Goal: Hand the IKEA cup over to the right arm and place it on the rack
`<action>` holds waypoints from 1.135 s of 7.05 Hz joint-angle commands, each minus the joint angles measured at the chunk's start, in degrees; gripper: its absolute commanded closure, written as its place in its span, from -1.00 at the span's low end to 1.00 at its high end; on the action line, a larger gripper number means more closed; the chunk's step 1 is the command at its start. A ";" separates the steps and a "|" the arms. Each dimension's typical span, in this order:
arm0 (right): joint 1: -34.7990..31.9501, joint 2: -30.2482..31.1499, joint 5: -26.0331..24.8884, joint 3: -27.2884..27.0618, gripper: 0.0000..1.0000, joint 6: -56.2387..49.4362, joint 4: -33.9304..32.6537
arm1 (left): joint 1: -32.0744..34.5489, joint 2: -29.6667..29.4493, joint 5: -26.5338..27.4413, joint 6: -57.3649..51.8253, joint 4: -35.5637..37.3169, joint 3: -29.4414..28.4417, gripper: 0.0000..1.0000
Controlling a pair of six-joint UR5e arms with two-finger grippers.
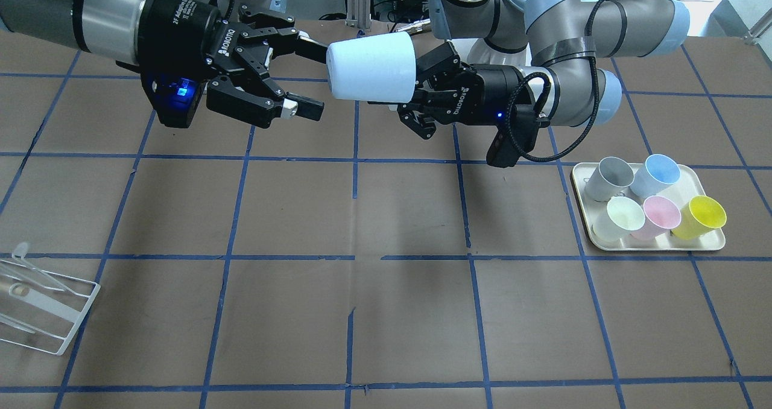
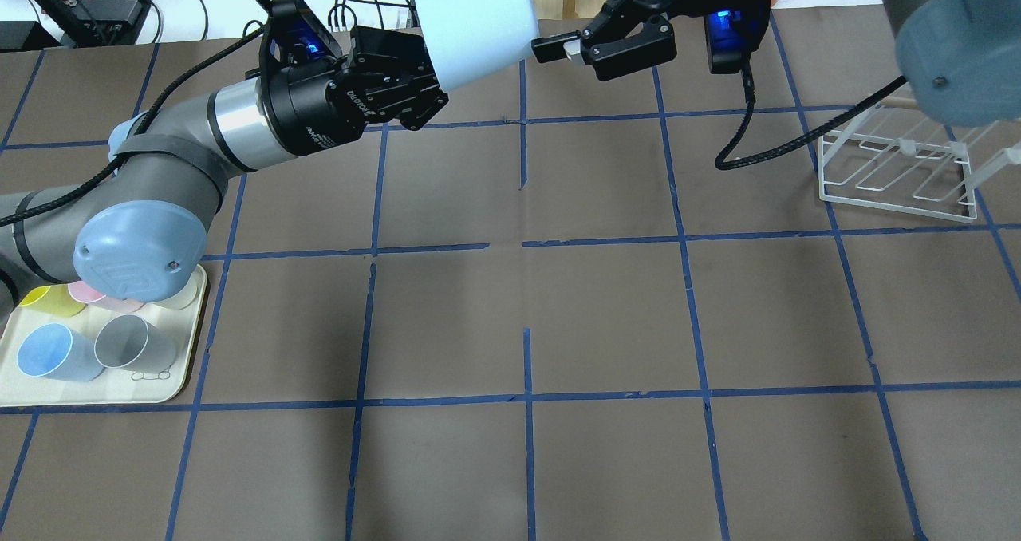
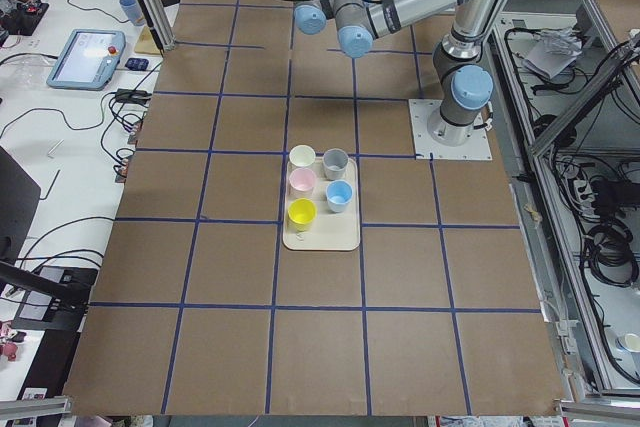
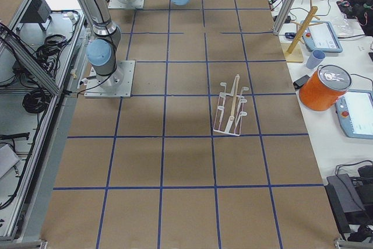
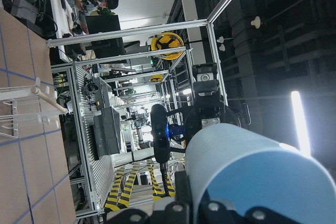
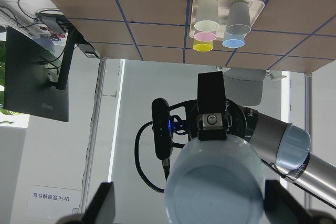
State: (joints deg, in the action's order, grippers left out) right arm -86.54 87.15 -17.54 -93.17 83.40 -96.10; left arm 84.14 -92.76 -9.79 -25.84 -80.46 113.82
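Two grippers meet in the air — the left gripper (image 1: 427, 90) holds the blue cup (image 1: 371, 68) sideways, the right gripper (image 1: 310, 78) has jaws wide open at its bottom.

Light's pretty even from overhead on my feeds, just soft shadows on the table (image 1: 386, 336). The cup (image 1: 371, 66) looks nearly blown out white. My left wrist view is dim apart from one glaring tube light (image 5: 300, 124).
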 commanded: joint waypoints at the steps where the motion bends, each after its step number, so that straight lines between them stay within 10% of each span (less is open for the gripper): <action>1: -2.13 -0.92 0.39 0.09 -1.00 1.84 -1.01 | 0.05 0.13 0.03 0.00 0.04 0.00 1.00; 3: -2.14 -1.19 0.05 0.00 -1.00 2.29 -2.07 | 0.05 0.13 0.03 0.00 0.04 0.00 1.00; 4: -2.14 -0.85 0.05 0.09 -0.64 2.29 -2.07 | 0.05 0.13 0.03 0.00 0.04 0.00 1.00; 5: -2.14 -0.84 0.22 0.09 0.31 2.55 -2.16 | 0.05 0.13 0.03 0.00 0.04 0.00 1.00; 6: -2.14 -0.84 0.31 0.26 0.61 2.56 -2.25 | 0.05 0.04 0.03 0.00 0.04 0.00 1.00; 7: -2.14 -0.84 0.31 0.35 0.63 2.56 -2.33 | 0.14 -0.05 0.29 -0.09 0.13 0.00 0.37; 8: -2.14 -0.84 0.31 0.44 0.63 2.56 -2.33 | 0.14 -0.13 0.47 -0.09 0.39 0.08 -0.99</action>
State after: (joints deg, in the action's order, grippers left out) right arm -88.68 86.29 -17.23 -92.82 85.94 -98.41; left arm 84.29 -92.77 -9.52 -25.90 -80.29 113.85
